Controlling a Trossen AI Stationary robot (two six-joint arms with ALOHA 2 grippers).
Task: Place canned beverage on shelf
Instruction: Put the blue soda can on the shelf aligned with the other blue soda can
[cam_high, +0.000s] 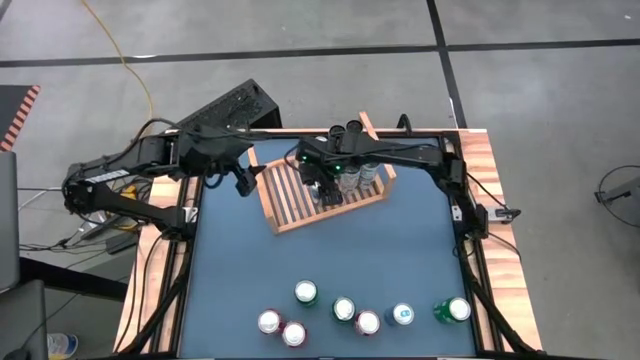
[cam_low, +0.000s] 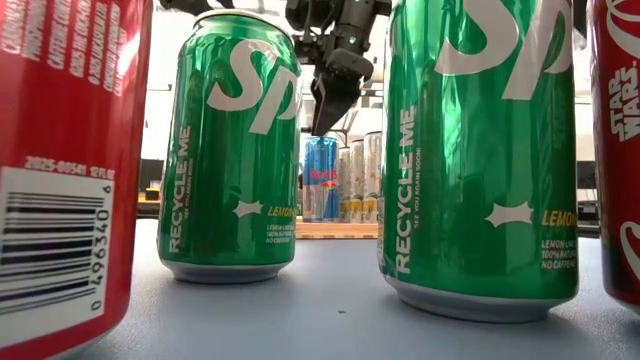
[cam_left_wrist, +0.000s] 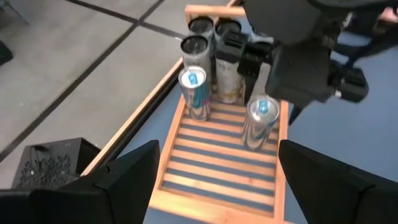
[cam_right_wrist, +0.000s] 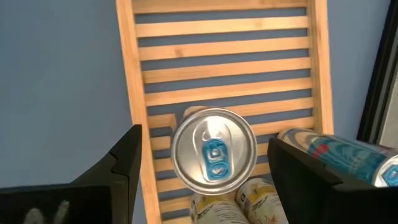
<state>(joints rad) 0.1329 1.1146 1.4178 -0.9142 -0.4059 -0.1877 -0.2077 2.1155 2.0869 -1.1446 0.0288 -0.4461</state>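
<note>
The wooden slatted shelf (cam_high: 300, 200) lies at the table's far middle, with several slim cans standing at its far right end (cam_high: 355, 175). A slim silver-blue can with a blue tab (cam_right_wrist: 214, 152) stands upright on the slats. My right gripper (cam_right_wrist: 205, 140) is open just above it, one finger to each side, clear of it; the low view shows the gripper (cam_low: 333, 105) above the can (cam_low: 320, 178). My left gripper (cam_high: 243, 183) is open and empty at the shelf's left edge, looking over the shelf (cam_left_wrist: 217, 174).
Several cans stand along the table's near edge, among them green ones (cam_high: 305, 292) (cam_high: 455, 310), red ones (cam_high: 293, 333) and a blue one (cam_high: 403, 314). The green cans (cam_low: 230, 150) fill the low view. A black device (cam_high: 230, 105) lies beyond the far left corner.
</note>
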